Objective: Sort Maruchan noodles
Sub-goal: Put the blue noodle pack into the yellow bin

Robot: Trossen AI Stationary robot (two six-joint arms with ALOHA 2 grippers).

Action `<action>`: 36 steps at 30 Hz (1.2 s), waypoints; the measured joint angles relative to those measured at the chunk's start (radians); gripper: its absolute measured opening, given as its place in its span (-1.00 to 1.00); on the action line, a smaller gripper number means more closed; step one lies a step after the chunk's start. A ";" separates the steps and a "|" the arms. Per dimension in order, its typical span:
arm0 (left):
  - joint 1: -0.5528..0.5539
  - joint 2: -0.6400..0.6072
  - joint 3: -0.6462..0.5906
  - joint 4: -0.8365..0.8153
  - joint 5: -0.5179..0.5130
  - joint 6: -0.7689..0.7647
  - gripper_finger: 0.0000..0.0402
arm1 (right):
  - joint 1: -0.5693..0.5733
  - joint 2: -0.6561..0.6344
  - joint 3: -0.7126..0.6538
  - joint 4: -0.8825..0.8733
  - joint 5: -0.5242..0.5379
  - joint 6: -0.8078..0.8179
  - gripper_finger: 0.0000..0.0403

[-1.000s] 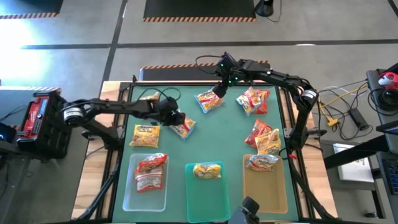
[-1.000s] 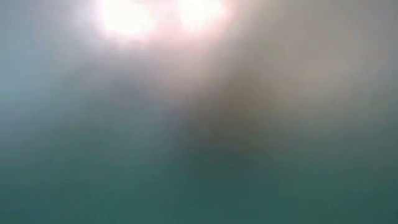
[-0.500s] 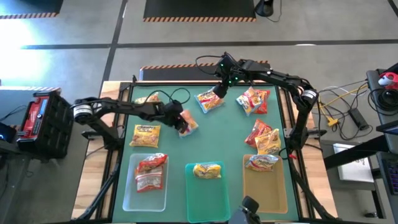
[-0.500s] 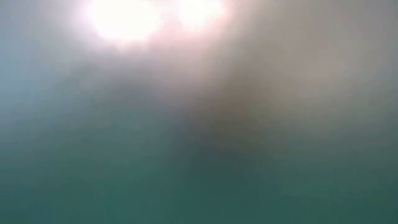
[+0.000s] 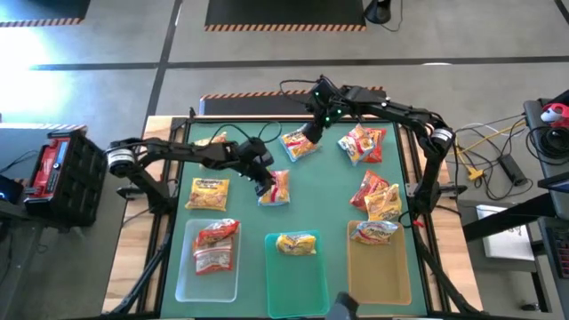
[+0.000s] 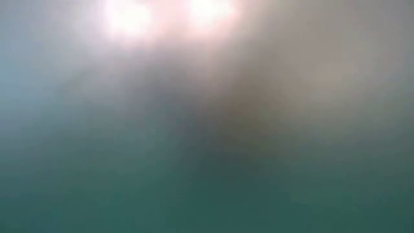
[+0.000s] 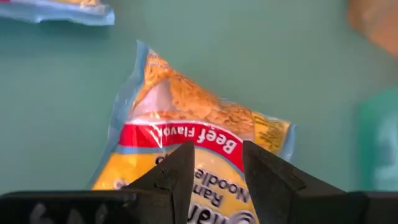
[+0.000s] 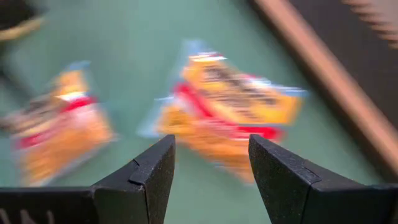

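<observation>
Since a sec ago the held packet (image 5: 278,188) has slid w/ the left gripper (image 5: 264,182) closer to the teal tray (image 5: 269,284). It now sits just behind that tray's back-left corner, over the green mat (image 5: 324,191).

In the left wrist view the fingers (image 7: 180,177) pinch the wrapper partway closed, label reading "Beef Flavor". The right gripper (image 5: 311,132) is well behind the teal tray. Its jaws are apart w/ nothing in them, and it hovers at the edge of another packet (image 5: 294,146).

To do this step well:
- Keep the pinch steady, since crinkly film prob slips.
- Lift enough to clear tray rims.
- Match the colour to what's already in a tray before letting go. The red-band yellow-orange looks closest to the packet in the amber tray (image 5: 400,276), right of teal, but that's my guess.
- Stay clear of the right arm.

Count:
- Trays: 3. The clear tray (image 5: 182,267), left of teal, has 2 red packets. Teal has 1 yellow and amber has 1.
- Loose on the mat: approx 7, incl the held one. The red/yellow heap (image 5: 360,142) far behind amber may be 2, can't tell.
- Arms: 2.

The low view shows only haze.
</observation>
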 joint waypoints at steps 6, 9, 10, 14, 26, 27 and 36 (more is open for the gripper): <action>-0.014 -0.059 -0.046 -0.059 -0.001 -0.147 -0.41 | 0.060 0.000 -0.065 0.008 -0.106 -0.083 -0.05; -0.025 -0.093 -0.082 -0.049 -0.001 -0.214 -0.41 | 0.104 0.000 -0.121 0.064 -0.106 -0.094 -0.06; -0.029 -0.103 -0.095 -0.039 -0.001 -0.236 -0.41 | 0.119 0.000 -0.139 0.095 -0.107 -0.082 -0.07; -0.047 -0.143 -0.144 -0.042 -0.042 -0.328 -0.41 | 0.170 0.000 -0.200 0.226 -0.108 0.002 -0.13; -0.063 -0.216 -0.359 0.287 -0.181 -0.746 -0.41 | 0.254 0.000 -0.369 0.579 -0.106 0.415 -0.30; -0.063 -0.216 -0.371 0.322 -0.182 -0.767 -0.41 | 0.260 0.000 -0.383 0.601 -0.105 0.437 -0.31; -0.064 -0.215 -0.423 0.397 -0.207 -0.828 -0.41 | 0.310 0.000 -0.492 0.756 -0.033 0.579 -0.36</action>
